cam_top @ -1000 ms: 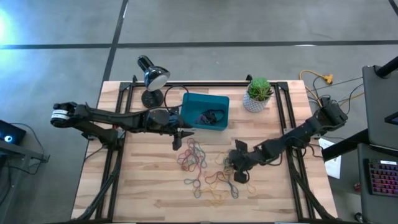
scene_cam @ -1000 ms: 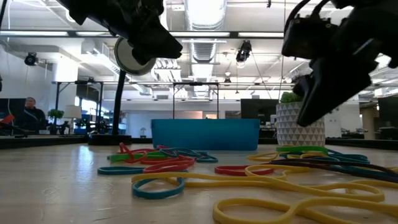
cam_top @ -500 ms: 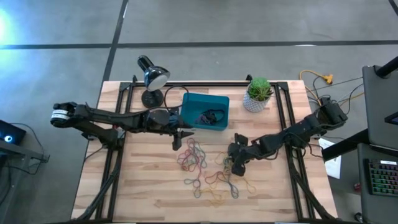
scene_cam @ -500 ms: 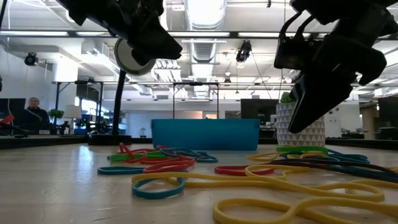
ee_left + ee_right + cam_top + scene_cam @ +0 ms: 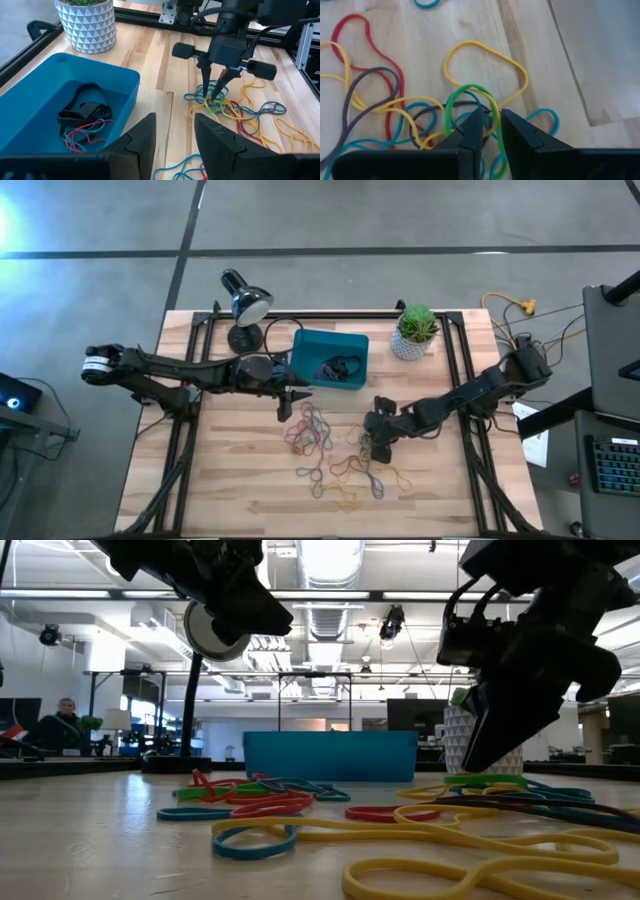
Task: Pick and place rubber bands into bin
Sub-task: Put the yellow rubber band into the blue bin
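Note:
Loose rubber bands (image 5: pixel 320 445) of mixed colours lie spread on the wooden table in front of the teal bin (image 5: pixel 308 348). A few more bands (image 5: pixel 82 117) lie inside the bin. My right gripper (image 5: pixel 370 445) points down into the right part of the heap (image 5: pixel 235 107), fingers narrowly open. A green loop (image 5: pixel 452 100) and a yellow band run between its tips (image 5: pixel 492 122). My left gripper (image 5: pixel 283 408) hangs open above the table beside the bin's near left corner, touching nothing (image 5: pixel 175 145). My right gripper comes at the band heap from above, pointing down (image 5: pixel 216 96). Its fingertips (image 5: pixel 472 127) stand on either side of the green and yellow bands, which lie flat on the table. Whether the tips touch the bands, I cannot tell.
A desk lamp (image 5: pixel 245 305) stands at the far left of the table and a white plant pot (image 5: pixel 413 335) right of the bin. Black frame rails run along both sides. Bare wood lies near the front edge. A person (image 5: pixel 60 725) sits far off in the room.
My right gripper has moved a little toward the table's left and come down onto the band heap. The left arm and the bands have kept still.

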`<state>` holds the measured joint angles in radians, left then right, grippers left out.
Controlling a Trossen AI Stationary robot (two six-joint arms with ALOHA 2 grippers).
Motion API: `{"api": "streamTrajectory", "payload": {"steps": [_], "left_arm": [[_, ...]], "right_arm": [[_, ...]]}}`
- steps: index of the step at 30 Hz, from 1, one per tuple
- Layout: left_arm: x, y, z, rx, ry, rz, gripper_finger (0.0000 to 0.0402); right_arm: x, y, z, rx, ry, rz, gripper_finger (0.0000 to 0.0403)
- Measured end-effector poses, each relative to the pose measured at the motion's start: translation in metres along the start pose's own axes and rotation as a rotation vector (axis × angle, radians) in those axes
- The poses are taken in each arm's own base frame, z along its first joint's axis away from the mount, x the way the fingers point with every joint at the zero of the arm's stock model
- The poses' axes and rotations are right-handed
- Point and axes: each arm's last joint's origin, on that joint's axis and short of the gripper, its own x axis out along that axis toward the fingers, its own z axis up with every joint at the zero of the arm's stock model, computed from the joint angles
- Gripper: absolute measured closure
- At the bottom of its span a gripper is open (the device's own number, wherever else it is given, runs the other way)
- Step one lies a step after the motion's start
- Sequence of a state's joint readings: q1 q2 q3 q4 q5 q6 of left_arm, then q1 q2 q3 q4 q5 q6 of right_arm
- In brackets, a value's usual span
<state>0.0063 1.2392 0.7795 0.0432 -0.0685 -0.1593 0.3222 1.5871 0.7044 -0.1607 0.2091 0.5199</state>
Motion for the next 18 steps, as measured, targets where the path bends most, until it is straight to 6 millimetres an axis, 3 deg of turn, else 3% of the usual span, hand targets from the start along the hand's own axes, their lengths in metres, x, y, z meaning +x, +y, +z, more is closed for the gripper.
{"api": "streamTrajectory", "payload": {"steps": [18], "left_arm": [[0.0001,0.0001,-0.0004,-0.001,0.001,0.001,0.0283]], "right_arm": [[0.0091,-0.0023,-0.0026,0.006,0.009,-0.04,0.0344]]}}
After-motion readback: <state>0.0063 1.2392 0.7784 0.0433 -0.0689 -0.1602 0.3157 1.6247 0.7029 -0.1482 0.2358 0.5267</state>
